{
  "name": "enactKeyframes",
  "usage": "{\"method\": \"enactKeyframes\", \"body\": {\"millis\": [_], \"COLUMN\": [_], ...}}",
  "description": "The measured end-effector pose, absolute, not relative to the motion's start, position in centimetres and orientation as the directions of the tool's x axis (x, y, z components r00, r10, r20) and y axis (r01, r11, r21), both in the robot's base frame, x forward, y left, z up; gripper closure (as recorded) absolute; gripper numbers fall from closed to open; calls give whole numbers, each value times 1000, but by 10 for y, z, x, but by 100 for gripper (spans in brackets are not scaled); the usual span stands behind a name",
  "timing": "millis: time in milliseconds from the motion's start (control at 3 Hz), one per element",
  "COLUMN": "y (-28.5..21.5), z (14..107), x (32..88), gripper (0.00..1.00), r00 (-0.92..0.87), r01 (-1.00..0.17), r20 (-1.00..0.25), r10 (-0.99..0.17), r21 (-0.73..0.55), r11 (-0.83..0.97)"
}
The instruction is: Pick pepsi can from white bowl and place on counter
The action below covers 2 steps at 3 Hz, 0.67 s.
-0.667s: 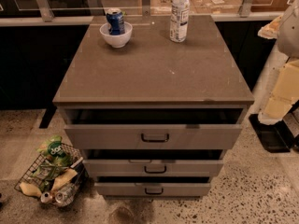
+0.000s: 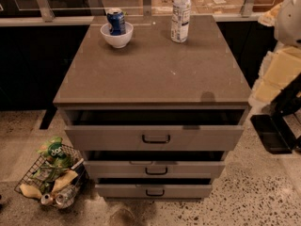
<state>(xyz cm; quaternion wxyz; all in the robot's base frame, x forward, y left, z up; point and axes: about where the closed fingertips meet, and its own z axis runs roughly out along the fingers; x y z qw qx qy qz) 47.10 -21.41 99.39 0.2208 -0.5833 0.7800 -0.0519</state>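
My cream arm (image 2: 280, 72) raised slightly, folded right of matte grey-brown counter (image 2: 155, 74), cream gripper (image 2: 273, 133) beside it, state I cannot tell, small blue aluminium pepsi can (image 2: 116, 21) standing in round glossy white bowl (image 2: 116, 38), far-left corner

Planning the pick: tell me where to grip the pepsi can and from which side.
Grip the pepsi can on its upper side walls, above the rim of the white bowl, coming down from above: it stands roughly upright, its lower part sunk in the bowl. The hand is in view, high at the right edge, with the arm.
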Motion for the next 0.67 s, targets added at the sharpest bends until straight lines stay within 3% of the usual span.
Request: {"method": "enactKeyframes", "body": {"millis": [667], "y": [-180], "z": [990], "x": [547], "gripper": [0], "r00": [-242], "r01": [-788], "r20": [-589], "r10": [-771], "r21": [-345], "r11": [511]}}
